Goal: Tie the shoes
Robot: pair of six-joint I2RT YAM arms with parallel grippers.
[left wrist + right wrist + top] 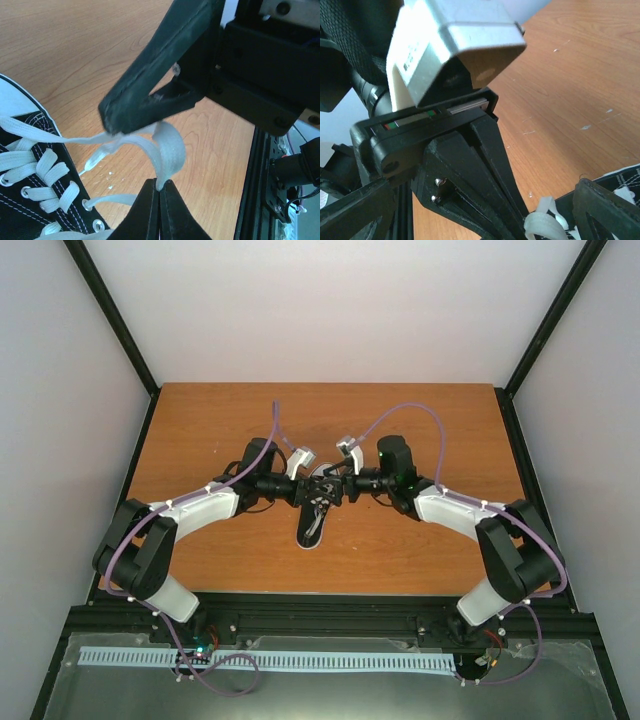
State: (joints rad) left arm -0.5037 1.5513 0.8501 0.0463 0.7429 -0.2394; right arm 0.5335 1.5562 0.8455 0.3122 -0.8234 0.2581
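Note:
The shoe is a small black sneaker with a white toe cap, lying mid-table with its toe away from the arm bases. Both grippers meet over its laced top. My left gripper is shut on a loop of white lace that rises from the eyelets of the shoe. One dark finger of the right gripper reaches down to that lace. My right gripper is open, its fingers wide apart on either side of the left gripper's shut jaws and the lace.
The wooden table is walled by white panels on three sides. A black frame rail runs along the near edge, behind the arm bases. Purple cables loop above both arms.

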